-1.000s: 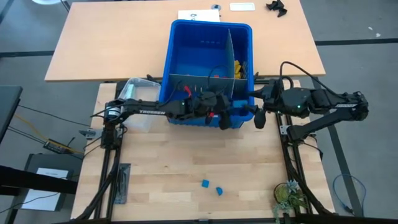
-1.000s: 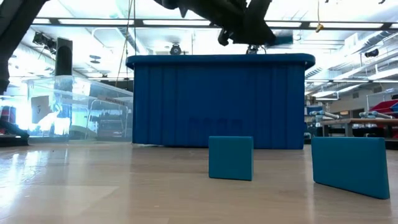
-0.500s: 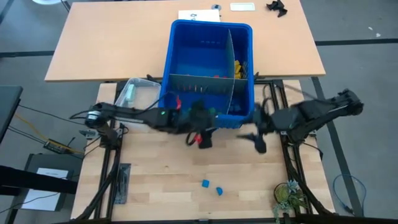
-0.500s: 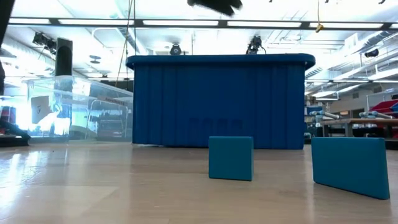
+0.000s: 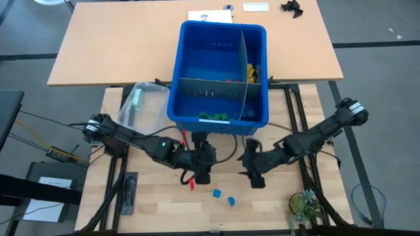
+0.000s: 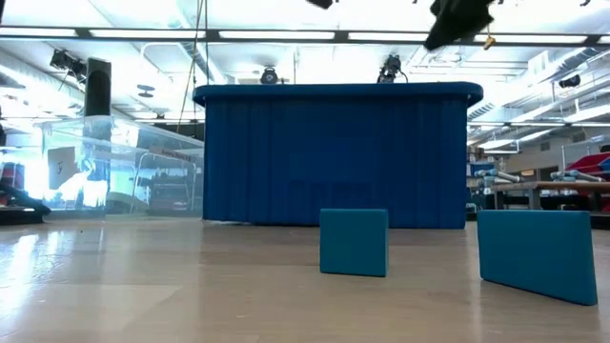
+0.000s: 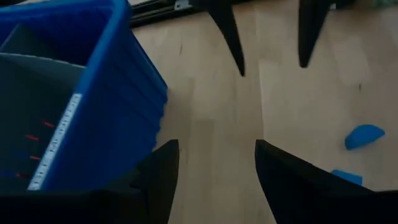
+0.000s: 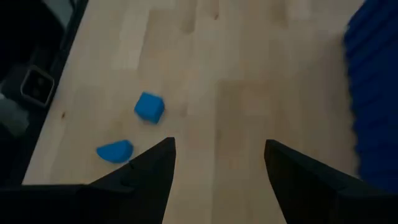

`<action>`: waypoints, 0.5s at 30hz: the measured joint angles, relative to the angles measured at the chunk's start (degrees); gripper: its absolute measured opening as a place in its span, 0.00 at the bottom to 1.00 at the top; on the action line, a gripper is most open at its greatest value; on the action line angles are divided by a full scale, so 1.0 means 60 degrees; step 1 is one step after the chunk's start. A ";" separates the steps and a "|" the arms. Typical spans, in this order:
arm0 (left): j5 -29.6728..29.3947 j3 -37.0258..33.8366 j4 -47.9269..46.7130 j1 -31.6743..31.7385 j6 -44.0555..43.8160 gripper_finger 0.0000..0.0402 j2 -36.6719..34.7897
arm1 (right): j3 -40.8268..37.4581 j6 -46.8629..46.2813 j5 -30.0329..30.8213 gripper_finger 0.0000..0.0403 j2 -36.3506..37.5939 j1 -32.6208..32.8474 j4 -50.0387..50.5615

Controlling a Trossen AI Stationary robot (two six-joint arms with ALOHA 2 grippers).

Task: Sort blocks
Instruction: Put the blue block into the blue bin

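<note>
Two small blue blocks (image 5: 216, 193) (image 5: 231, 200) lie flat on the light wood table near its near edge; the low view shows them too (image 6: 354, 242) (image 6: 538, 252). My left gripper (image 5: 201, 176) moves, open, just left of and beyond them, nothing between its fingers (image 7: 216, 146). My right gripper (image 5: 254, 178) moves, open, to their right, also empty (image 8: 219, 142); its wrist view looks down on both blocks (image 8: 149, 107) (image 8: 115, 150). More blocks, green (image 5: 213, 117) and yellow (image 5: 251, 69), lie inside the divided blue bin (image 5: 184, 39).
The large blue bin stands at the table's far middle, its wall (image 6: 334, 157) behind the two blocks. A clear plastic tub (image 5: 141, 105) sits to the bin's left. A small plant (image 5: 303, 204) stands at the near right corner. Bare wood lies between bin and blocks.
Both grippers have left the bin's near rim and swung toward the table's near edge, still moving on the far side of the two blue blocks. The right one has also come down and tipped further downward. The blocks have not moved.
</note>
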State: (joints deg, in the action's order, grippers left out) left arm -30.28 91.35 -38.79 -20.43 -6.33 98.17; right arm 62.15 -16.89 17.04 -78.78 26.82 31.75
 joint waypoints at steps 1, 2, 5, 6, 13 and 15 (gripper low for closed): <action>-0.0002 -0.0216 0.0169 -0.0028 0.0000 0.54 -0.0059 | 0.0000 -0.0003 -0.0097 0.61 -0.0172 -0.0052 -0.0057; 0.0011 -0.0434 0.0266 -0.0046 -0.0015 0.54 -0.0115 | 0.0000 -0.0007 -0.0164 0.61 -0.0312 -0.0111 -0.0071; 0.0151 -0.1168 0.0852 -0.0055 -0.0062 0.54 -0.0176 | 0.0000 -0.0031 -0.0322 0.61 -0.0673 -0.0218 -0.0324; 0.0276 -0.1464 0.1049 -0.0055 -0.0062 0.54 -0.0179 | 0.0000 -0.0028 -0.0347 0.61 -0.0750 -0.0214 -0.0368; 0.1487 -0.2759 0.2763 -0.0036 0.0052 0.54 -0.0259 | 0.0000 -0.0269 -0.0262 0.60 -0.0870 -0.0284 -0.0862; 0.1603 -0.2809 0.2881 -0.0036 0.0055 0.54 -0.0259 | 0.0000 -0.0374 -0.0238 0.59 -0.0867 -0.0282 -0.1046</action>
State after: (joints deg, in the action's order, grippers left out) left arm -20.66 74.50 -21.51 -20.64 -6.00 96.62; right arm 62.15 -19.13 15.62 -83.99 25.12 25.48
